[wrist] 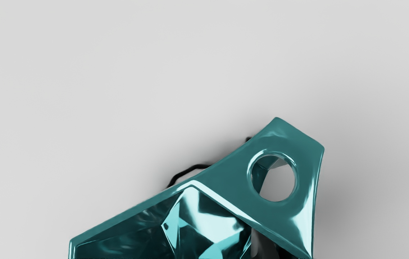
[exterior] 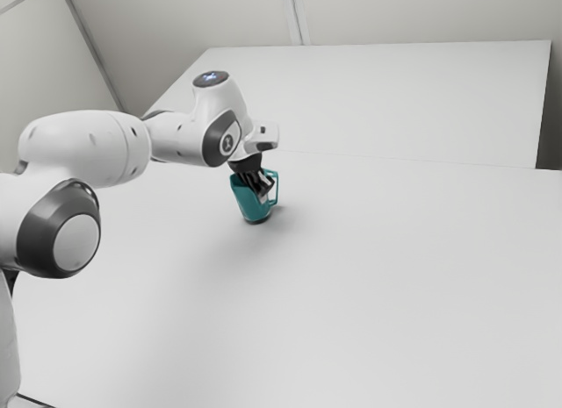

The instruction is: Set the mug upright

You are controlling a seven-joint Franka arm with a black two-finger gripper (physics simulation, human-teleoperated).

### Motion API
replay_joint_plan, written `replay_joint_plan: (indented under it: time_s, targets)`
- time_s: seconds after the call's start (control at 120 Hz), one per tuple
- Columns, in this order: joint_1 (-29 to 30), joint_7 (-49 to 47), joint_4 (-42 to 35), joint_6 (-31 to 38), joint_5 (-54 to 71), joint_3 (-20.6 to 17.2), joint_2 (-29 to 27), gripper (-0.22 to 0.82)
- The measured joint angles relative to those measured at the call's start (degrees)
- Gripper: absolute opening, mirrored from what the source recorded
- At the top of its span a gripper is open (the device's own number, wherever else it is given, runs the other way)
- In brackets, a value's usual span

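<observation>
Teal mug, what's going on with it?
The Franka arm has its gripper down at the mouth of the teal mug. The mug is roughly upright over the table, mouth up, with its handle toward the exterior view's right. I can't tell whether the base sits flat or whether the gripper has hold of it.

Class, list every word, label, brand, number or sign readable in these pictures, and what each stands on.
No text can be read.
Glowing mark on the arm's top cap: too small to read.
Pale mark on its round joint cover: too small to read.
Mug: no writing visible.
</observation>
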State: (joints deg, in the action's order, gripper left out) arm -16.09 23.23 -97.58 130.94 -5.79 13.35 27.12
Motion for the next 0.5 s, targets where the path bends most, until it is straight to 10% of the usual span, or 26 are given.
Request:
replay_joint_plan:
  time_s: [0.158, 0.5]
  targets:
    - [-0.03, -1.71, 0.23, 0.49, 0.24, 0.06, 0.82, -0.17]
    - [-0.16, -2.92, 1.48, -0.84, 0.82, 0.44, -1.24, 0.43]
